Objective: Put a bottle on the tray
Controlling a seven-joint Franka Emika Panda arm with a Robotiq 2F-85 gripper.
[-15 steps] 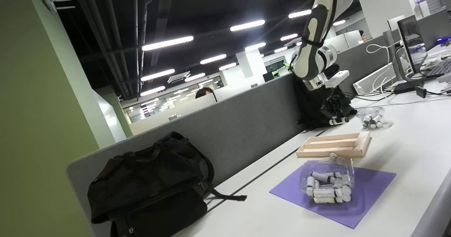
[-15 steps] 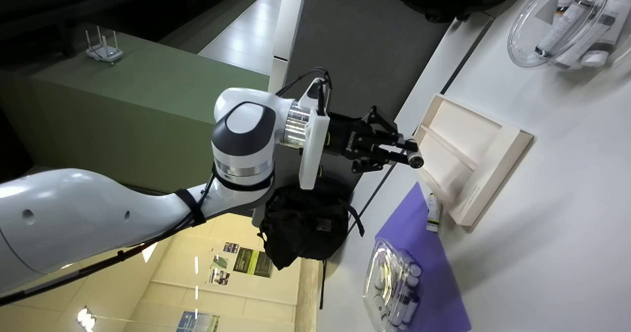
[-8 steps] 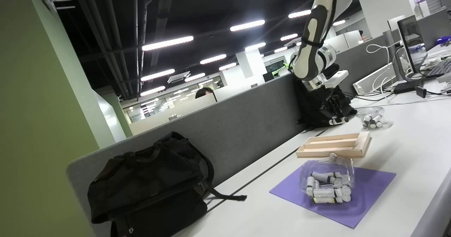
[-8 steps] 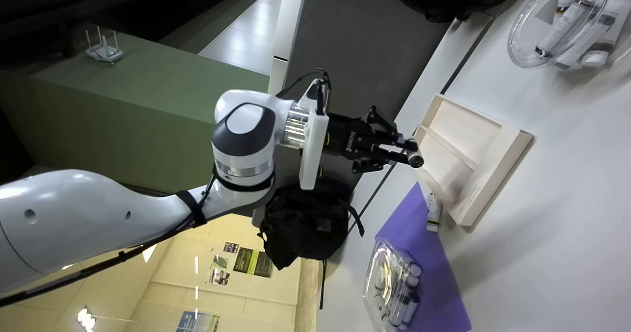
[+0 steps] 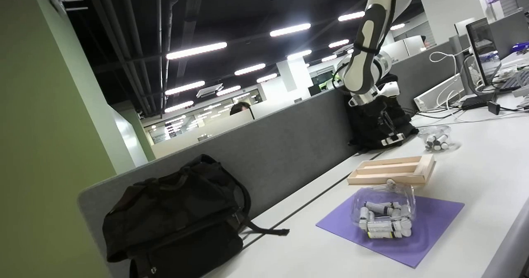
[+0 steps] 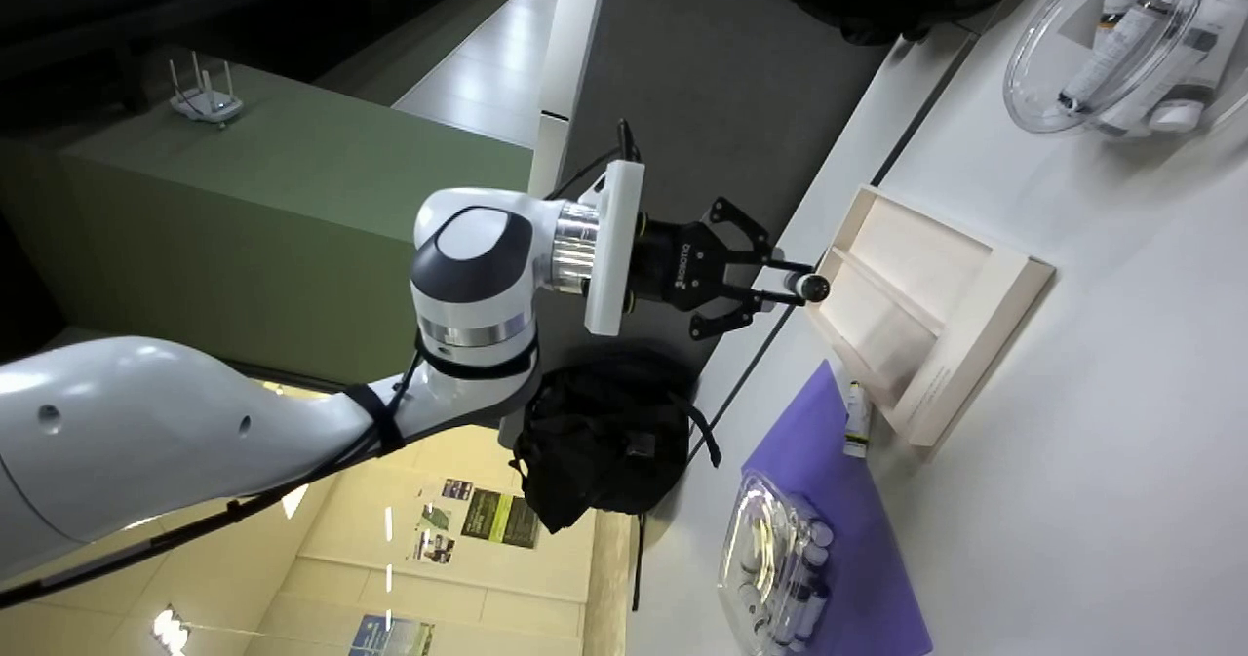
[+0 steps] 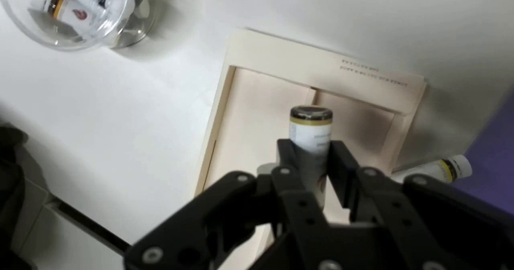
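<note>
Surface (image 7: pixel 305 7) is spread at the wrist view's twelve o'clock, beyond the tray (image 7: pixel 313 59); a bottle (image 7: pixel 311 130) is pinched by the nearly closed pincer (image 7: pixel 312 146).

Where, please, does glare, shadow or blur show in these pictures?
In an exterior view, glare on the clear box on the purple mat; in an exterior view, ceiling lights burnt white; in the wrist view, soft shadow inside the tray, its lettering too blurred to read.
</note>
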